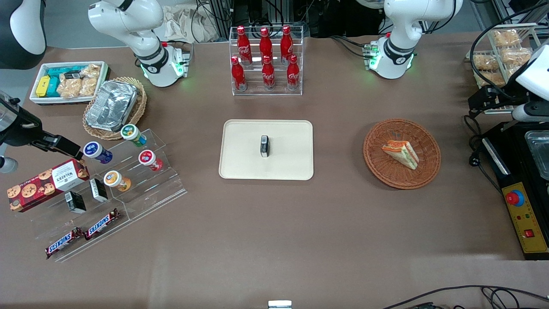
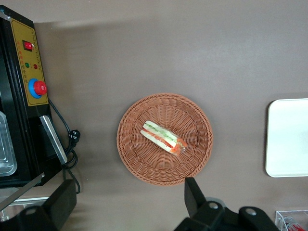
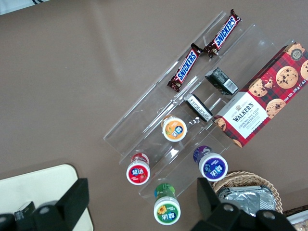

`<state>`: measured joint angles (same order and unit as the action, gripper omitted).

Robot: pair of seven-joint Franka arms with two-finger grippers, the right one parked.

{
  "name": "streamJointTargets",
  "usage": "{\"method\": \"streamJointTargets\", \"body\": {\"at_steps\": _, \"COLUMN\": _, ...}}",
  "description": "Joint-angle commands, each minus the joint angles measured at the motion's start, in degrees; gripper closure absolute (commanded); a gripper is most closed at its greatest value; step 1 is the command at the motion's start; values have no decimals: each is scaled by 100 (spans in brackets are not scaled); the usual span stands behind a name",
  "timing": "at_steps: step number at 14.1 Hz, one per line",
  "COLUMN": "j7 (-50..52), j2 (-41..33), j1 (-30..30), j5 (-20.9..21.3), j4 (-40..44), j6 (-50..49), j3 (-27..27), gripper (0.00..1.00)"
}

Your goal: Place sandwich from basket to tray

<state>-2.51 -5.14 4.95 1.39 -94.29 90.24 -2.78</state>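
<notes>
Gripper (image 2: 128, 186): held high over the table at the working arm's end, looking straight down. Its two fingers (image 2: 192, 191) are spread wide and hold nothing. The gap between them is much narrower than the basket seen beneath. No contact with any object.

Basket (image 1: 402, 153): round, reddish-brown wicker, standing flat on the brown table (image 1: 274, 240). On the front view the gripper sits at about 2 o'clock from it.

Sandwich (image 1: 401, 153): lies inside the basket on the woven floor, near the middle and slightly toward 3 o'clock on the front view. It is a triangular wedge on its side, with the white bread and the orange-red and green layers showing along the cut edge. It is clear of the basket's rim.

Tray (image 1: 240, 150): cream rectangle at the table's centre, at 9 o'clock from the basket and well apart from it. A small black box (image 1: 264, 146) rests on it, close to the middle.

Surroundings, front view:
- Clear rack of red bottles (image 1: 266, 60) at 12 o'clock from the tray
- Black machine with a yellow panel and red button (image 1: 525, 214) at 4 o'clock from the basket, at the table's edge
- Clear stepped stand (image 1: 128, 189) toward the parked arm's end, at 9 o'clock from the tray, carrying small lidded cups, two Snickers bars and a Walkers biscuit box (image 1: 47, 183)
- Tan basket with a foil container (image 1: 112, 106) at 10 o'clock from the tray, with a white bin of packets (image 1: 64, 81) just beside it
</notes>
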Motion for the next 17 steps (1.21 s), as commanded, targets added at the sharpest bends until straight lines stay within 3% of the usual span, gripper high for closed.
{"method": "streamJointTargets", "body": {"at_steps": 1, "j7": -91, "j2": -66, "j1": -20, "j5": -51, "j4": 16, "j6": -77, "j3": 23, "gripper": 0}}
{"method": "streamJointTargets", "body": {"at_steps": 9, "j7": 285, "j2": -813, "j1": 15, "j5": 37, "j4": -1099, "j6": -68, "j3": 23, "gripper": 0}}
{"method": "streamJointTargets", "body": {"at_steps": 14, "j7": 1821, "j2": -1033, "j1": 15, "j5": 46, "j4": -1705, "j6": 62, "j3": 23, "gripper": 0}}
{"method": "streamJointTargets", "body": {"at_steps": 17, "j7": 2745, "j2": -1322, "j1": -3, "j5": 46, "j4": -2608, "j6": 668, "j3": 23, "gripper": 0}}
